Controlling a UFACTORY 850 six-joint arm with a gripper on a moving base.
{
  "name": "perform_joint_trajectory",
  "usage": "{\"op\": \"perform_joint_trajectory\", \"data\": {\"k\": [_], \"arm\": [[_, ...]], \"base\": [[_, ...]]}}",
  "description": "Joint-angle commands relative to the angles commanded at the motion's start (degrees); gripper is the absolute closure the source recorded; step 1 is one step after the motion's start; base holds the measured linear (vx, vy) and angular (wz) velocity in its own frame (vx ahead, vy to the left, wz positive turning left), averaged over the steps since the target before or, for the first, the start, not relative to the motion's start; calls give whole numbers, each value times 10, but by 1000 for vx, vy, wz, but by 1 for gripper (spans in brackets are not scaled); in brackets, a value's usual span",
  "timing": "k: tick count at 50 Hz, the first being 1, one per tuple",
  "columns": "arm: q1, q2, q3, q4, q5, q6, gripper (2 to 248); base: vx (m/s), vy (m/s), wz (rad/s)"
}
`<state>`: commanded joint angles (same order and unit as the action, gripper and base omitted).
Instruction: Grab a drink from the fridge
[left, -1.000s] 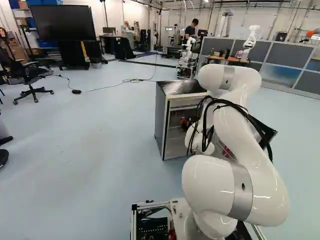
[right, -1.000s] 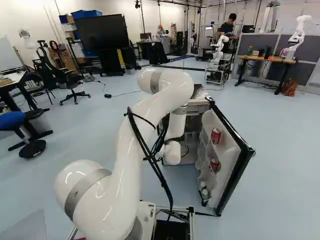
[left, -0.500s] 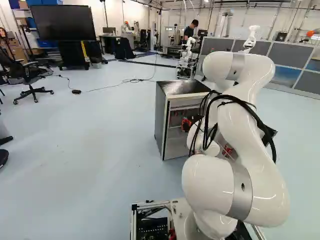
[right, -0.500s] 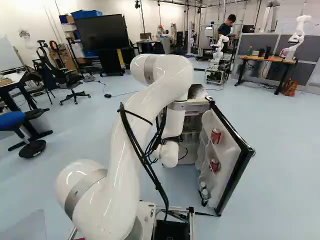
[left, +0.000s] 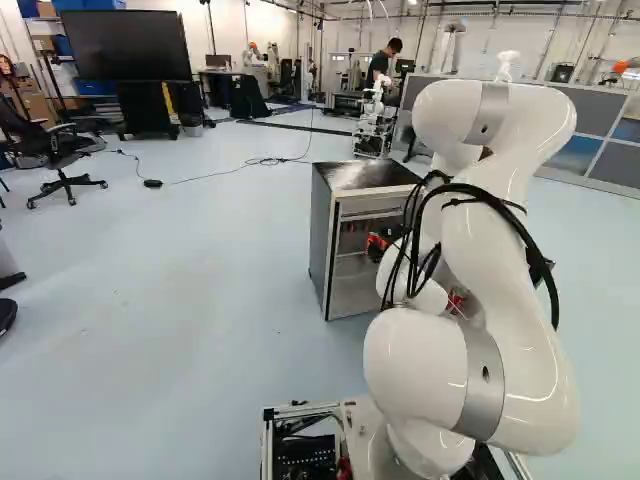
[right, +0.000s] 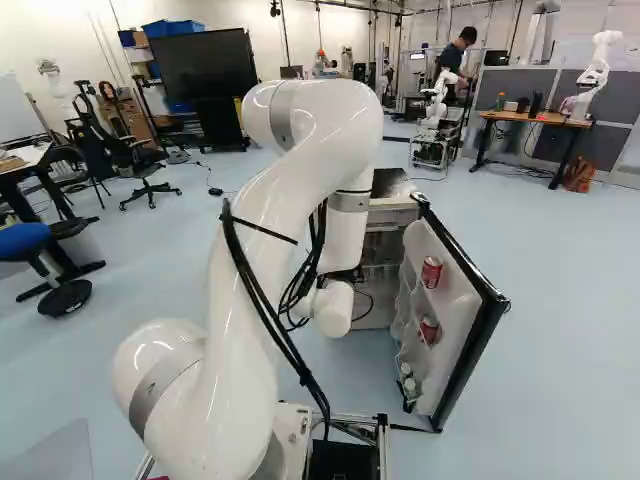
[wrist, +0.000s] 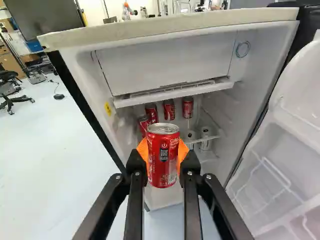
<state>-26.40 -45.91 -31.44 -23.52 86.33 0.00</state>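
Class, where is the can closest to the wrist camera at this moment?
In the wrist view, the near red can is gripped between the gripper's two orange pads, before the open fridge, with more red cans inside beyond it.

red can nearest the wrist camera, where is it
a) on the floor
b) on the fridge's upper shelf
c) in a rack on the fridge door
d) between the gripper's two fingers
d: the red can sits between the orange pads of the gripper, which touch it from both sides, in front of the open fridge.
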Motion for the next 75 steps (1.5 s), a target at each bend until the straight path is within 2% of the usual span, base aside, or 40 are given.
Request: {"op": "perform_joint_trajectory", "data": {"k": [75], "arm": [[-2,153,70,0,0,0,172]], "base": [[0,0,0]]}}
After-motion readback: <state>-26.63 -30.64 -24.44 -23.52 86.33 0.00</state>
